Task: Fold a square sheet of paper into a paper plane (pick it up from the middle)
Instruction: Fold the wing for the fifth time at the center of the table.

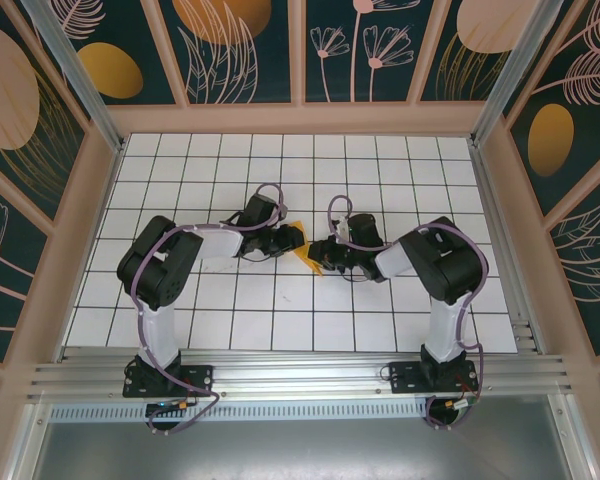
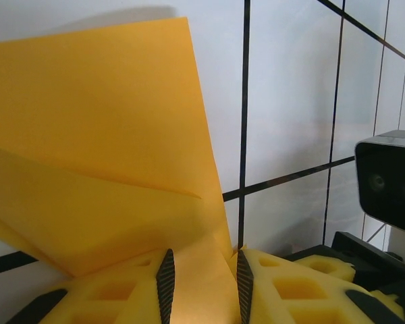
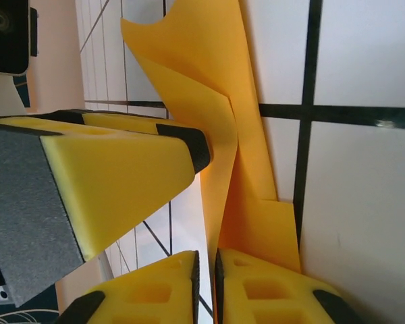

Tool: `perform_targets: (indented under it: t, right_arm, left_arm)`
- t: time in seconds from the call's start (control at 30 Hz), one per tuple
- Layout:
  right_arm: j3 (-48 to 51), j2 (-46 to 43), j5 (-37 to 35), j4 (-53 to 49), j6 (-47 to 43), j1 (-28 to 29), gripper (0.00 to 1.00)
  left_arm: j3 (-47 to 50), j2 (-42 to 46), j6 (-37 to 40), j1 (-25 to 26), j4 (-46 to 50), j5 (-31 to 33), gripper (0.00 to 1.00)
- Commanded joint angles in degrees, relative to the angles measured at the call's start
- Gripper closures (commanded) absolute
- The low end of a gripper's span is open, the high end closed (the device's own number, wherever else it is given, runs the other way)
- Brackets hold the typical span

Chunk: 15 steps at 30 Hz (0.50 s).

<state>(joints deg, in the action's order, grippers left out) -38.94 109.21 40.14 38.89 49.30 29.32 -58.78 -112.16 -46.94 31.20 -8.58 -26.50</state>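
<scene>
Yellow fingertips of the right gripper [image 3: 206, 283]: slightly open at the near edge of the folded orange sheet of paper [image 3: 202, 81]. Left gripper [image 2: 204, 287]: part open over the same sheet, which rises ahead of its pads. White tiled table [image 1: 380, 160]: open beyond both claws and to either side.
</scene>
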Motion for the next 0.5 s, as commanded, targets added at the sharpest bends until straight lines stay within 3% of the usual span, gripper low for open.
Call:
perform_targets:
  t: [0.0,0.3,0.47]
  right_arm:
    - [-0.5,-2.9,-0.1,-7.8,-4.7,-0.3,0.81]
    - [-1.2,-4.5,1.1,-15.0,-11.0,-0.3,0.8]
    - [-2.5,-3.1,-0.9,-17.8,-13.4,-0.4,0.86]
  left_arm:
    - [-0.5,-3.4,1.9,-0.6,5.1,4.8,0.66]
    - [-1.4,-4.1,1.5,-0.5,6.3,5.3,0.66]
    - [-1.9,-4.5,1.3,-0.5,7.0,5.6,0.67]
